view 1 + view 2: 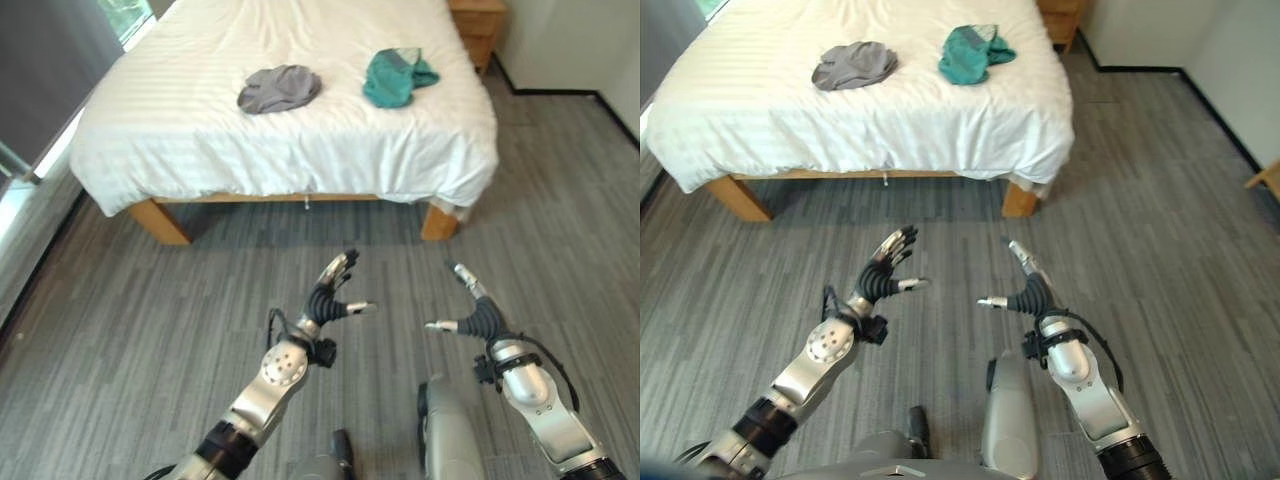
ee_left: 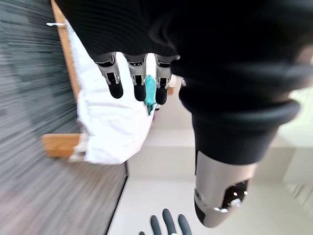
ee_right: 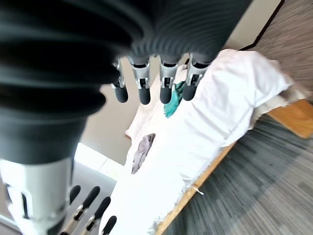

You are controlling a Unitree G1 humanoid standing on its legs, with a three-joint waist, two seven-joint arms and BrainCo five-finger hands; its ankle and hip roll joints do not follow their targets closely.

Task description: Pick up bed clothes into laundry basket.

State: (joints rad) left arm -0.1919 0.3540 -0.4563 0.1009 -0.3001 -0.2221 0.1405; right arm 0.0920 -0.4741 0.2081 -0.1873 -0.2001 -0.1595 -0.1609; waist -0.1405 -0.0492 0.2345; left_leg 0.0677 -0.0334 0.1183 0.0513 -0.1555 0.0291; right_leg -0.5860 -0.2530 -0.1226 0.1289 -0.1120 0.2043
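A white bed [image 1: 200, 130] on a wooden frame spans the top of the head views, from ten to one o'clock. No basket or other container shows. On its cover lie two garments, well apart: a teal garment [image 1: 397, 76] at one o'clock and a grey garment [image 1: 279, 88] at eleven o'clock. Over the grey floor [image 1: 120, 330] at six o'clock hang the left hand [image 1: 331, 296] and right hand [image 1: 472, 310], both empty, fingers straight and spread.
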